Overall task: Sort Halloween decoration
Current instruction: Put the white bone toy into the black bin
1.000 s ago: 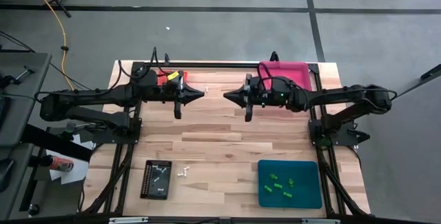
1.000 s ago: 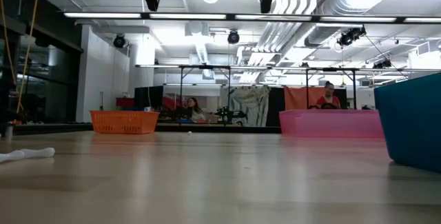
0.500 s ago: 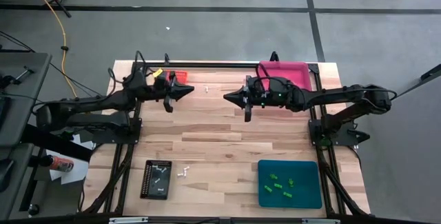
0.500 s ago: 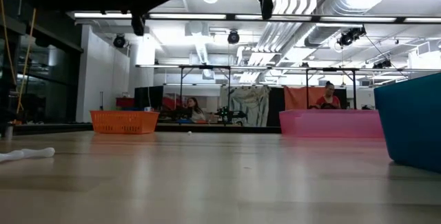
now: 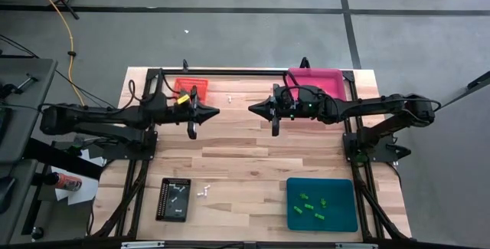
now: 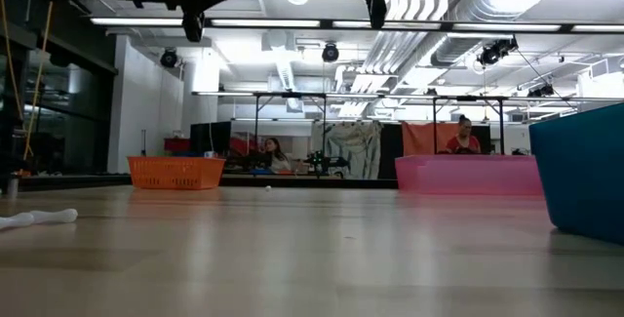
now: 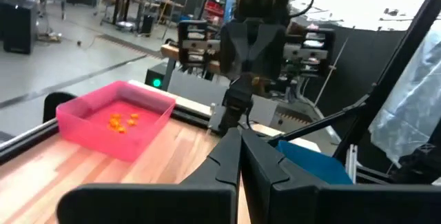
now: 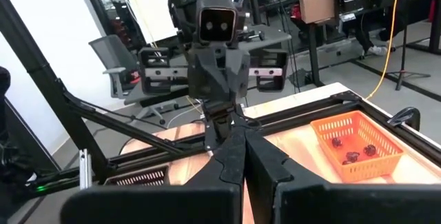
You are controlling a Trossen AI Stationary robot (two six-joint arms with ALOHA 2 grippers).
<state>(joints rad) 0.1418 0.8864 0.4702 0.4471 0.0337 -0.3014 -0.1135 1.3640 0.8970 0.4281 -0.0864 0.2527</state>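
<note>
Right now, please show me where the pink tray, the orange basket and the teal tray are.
pink tray point(image 5: 325, 77): high view, on its bare floor near the far rim.
orange basket point(image 8: 358, 136): right wrist view, on its mesh floor.
teal tray point(image 5: 341, 211): high view, on a bare part of its floor.

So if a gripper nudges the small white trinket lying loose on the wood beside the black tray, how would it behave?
The small white trinket looks tiny next to the black rectangular tray, so it is probably very light and would skid on the smooth wooden table. In the low view it seems elongated, so it might roll or spin.
</note>
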